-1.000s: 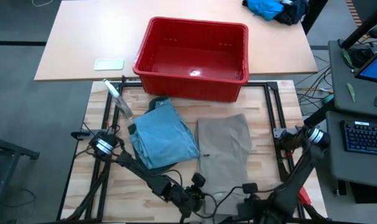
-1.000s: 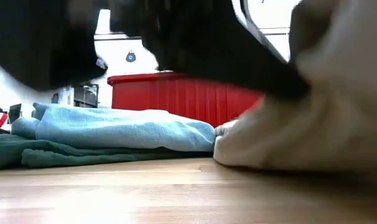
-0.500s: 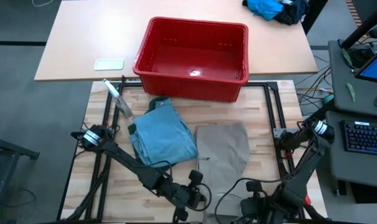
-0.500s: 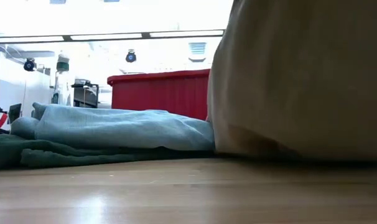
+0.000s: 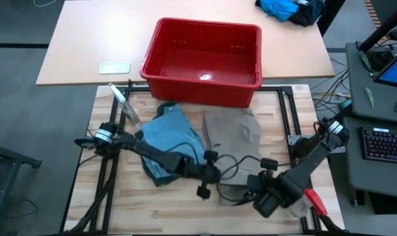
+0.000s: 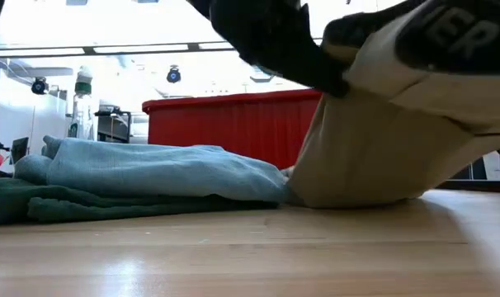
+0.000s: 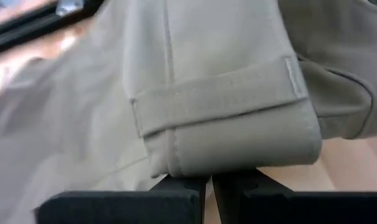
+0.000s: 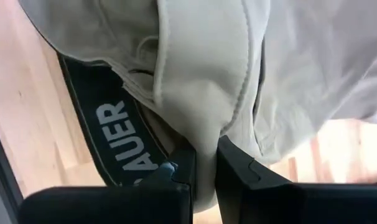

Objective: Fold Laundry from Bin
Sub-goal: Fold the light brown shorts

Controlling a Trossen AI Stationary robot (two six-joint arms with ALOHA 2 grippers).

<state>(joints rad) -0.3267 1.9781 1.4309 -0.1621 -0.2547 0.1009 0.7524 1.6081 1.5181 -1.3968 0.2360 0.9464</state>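
Between both hands, khaki-taupe cloth garment (image 5: 234, 134) near hem now lifted, carried toward red plastic bin (image 5: 203, 60); left hand (image 5: 208, 172), right hand (image 5: 267, 193) pinch it shut; fold underway.

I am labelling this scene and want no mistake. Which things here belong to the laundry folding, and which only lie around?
For the job:
- khaki garment, held by both the left gripper and the right gripper
- light blue trousers, folded
- dark green shorts under them
- red bin

Lying about:
- bright blue cloth heap on the far table
- pale flat card
- keyboard
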